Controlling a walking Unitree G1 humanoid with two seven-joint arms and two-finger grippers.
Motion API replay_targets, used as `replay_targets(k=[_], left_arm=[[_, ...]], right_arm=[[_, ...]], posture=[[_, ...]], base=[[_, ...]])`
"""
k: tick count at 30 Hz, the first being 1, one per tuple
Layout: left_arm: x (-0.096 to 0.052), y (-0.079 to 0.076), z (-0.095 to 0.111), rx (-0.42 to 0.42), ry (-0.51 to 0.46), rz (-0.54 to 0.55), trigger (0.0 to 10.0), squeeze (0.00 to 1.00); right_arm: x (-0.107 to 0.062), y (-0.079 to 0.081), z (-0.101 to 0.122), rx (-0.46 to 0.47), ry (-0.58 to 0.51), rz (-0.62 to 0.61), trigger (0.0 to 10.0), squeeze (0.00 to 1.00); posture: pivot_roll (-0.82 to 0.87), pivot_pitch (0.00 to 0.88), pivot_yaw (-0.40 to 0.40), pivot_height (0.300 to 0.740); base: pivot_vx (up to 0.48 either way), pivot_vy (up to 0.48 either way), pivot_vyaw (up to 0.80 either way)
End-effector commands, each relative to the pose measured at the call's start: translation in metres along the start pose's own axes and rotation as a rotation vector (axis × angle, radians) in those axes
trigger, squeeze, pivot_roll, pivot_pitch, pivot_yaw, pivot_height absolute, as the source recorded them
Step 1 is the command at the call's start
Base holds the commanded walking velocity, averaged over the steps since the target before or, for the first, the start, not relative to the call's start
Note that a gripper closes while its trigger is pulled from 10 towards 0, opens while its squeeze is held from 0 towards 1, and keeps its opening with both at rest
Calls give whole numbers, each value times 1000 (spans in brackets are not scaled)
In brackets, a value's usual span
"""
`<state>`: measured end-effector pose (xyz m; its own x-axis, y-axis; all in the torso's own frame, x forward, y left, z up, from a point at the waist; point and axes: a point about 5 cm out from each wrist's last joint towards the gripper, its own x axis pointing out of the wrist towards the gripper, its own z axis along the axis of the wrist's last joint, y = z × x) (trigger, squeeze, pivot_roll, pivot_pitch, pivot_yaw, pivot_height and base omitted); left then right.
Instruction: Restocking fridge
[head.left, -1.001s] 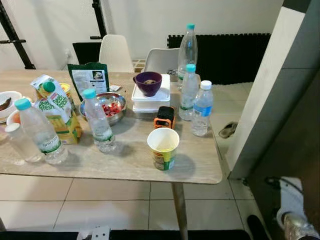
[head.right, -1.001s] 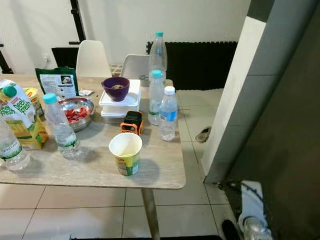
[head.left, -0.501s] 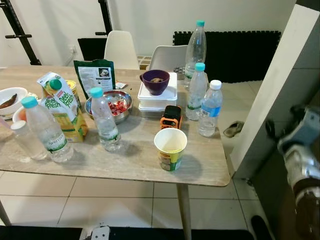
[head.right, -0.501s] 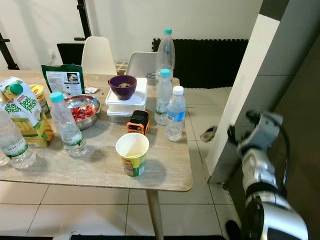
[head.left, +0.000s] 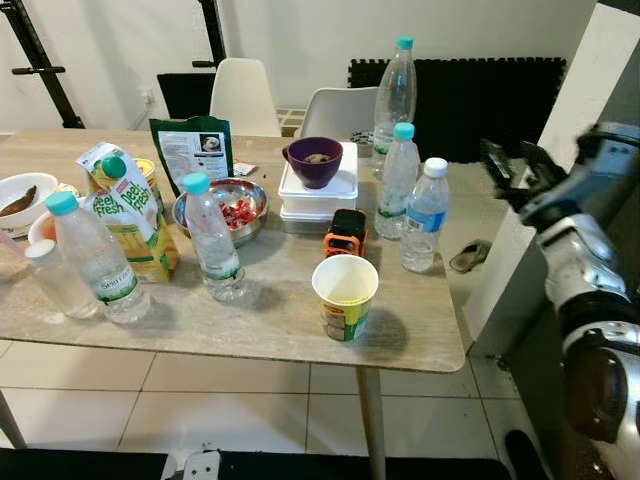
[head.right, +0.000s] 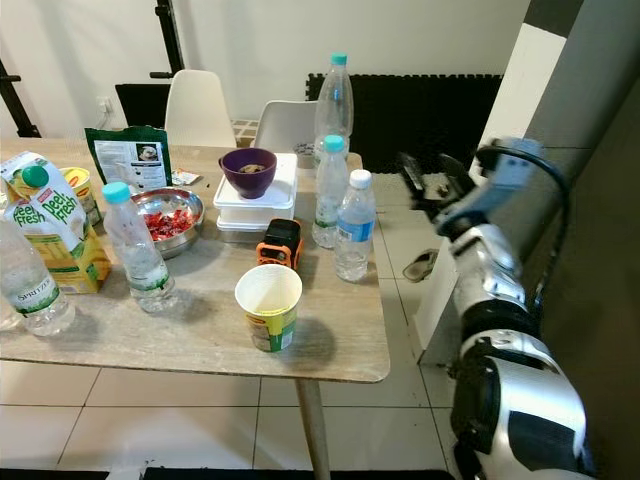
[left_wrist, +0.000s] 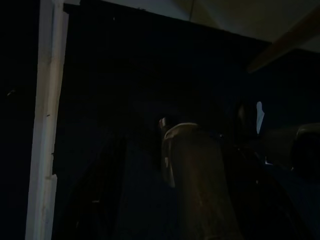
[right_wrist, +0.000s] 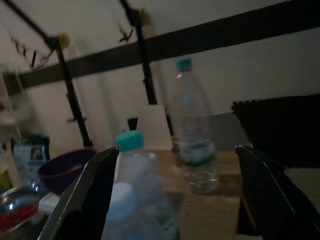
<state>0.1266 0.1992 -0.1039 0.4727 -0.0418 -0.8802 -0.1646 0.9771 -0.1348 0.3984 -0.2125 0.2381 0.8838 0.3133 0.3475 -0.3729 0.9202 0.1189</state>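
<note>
Home dining area.
A wooden table (head.left: 250, 320) mid-frame holds water bottles (head.left: 212, 240), a juice carton (head.left: 125, 210) and bowls (head.left: 318, 160); white chairs (head.left: 240, 95) stand behind at upper centre, tiled floor (head.left: 200, 400) along the bottom.

Nearest the black-fingered right end effector (head.right: 425, 186): clear water bottle (head.right: 354, 227), white cap, blue label; beyond it, a purple bowl (head.right: 248, 172).

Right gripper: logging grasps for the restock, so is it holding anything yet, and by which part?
Nothing is held. The right gripper hangs open in the air beside the table's water bottles, touching none.
</note>
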Motion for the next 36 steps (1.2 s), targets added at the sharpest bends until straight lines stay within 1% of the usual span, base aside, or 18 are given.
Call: replay_targets(k=[1,2,5,6,8,11,16,22,28,29,36], left_arm=[[0,-1,-3,10,13,-4,10000,0],[0,-1,-3,10,13,-4,10000,0],[0,-2,-4,7,16,-7,10000,0],[0,-3,-4,7,17,-7,10000,0],[0,-3,-5,6,18,-8,10000,0],[0,-3,-5,7,19,-7,10000,0],[0,-3,-5,7,18,-6,10000,0],[0,-4,-5,7,18,-6,10000,0],[0,-4,-5,11,19,-7,10000,0],[0,-4,-5,13,19,-7,10000,0],[0,-4,-6,16,19,-8,10000,0]], right_arm=[[5,11,-8,-20,45,37,10000,0],[5,11,-8,-20,45,37,10000,0],[15,24,-7,-6,46,91,10000,0],[18,28,-7,-17,54,99,10000,0],[19,30,-7,-24,60,107,10000,0],[25,39,-11,-86,112,116,10000,0],[30,46,-14,-113,147,114,10000,0],[31,47,-18,-131,186,100,10000,0],[30,45,-19,-125,192,73,10000,0],[29,43,-21,-125,212,56,10000,0],[27,42,-29,-137,267,26,10000,0]], posture=[[27,0,0,740],[27,0,0,740],[31,0,0,740],[32,0,-1,740],[32,0,-1,740],[33,0,-2,740],[34,0,-4,740],[34,0,-5,740],[33,0,-4,740],[33,0,-4,740],[32,0,-5,740]], base=[[0,0,0],[0,0,0],[0,0,0],[0,0,0],[0,0,0],[0,0,0],[0,0,0],[0,0,0],[0,0,0],[0,0,0],[0,0,0]])
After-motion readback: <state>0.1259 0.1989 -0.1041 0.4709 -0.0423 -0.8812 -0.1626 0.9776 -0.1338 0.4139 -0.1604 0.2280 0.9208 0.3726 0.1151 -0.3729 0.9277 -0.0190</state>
